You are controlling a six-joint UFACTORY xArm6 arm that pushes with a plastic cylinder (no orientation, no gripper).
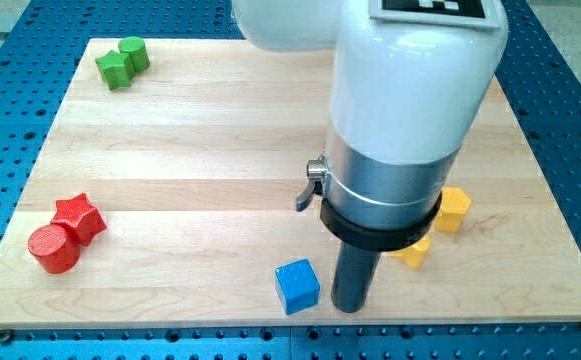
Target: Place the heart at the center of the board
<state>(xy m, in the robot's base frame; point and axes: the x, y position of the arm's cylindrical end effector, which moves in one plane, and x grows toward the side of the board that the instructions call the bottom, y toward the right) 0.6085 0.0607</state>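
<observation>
Rod only, no jaws, holding nothing; my tip rests lower centre beside the blue cube. You stand clear of the light, rigid, half-hidden yellow block, possibly the heart, to its lower left.

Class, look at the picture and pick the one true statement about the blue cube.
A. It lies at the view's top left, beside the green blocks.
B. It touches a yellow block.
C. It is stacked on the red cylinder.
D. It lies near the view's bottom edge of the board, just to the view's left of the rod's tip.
D: the blue cube sits near the board's bottom edge, immediately to the view's left of my tip, far from the green and red blocks.
</observation>
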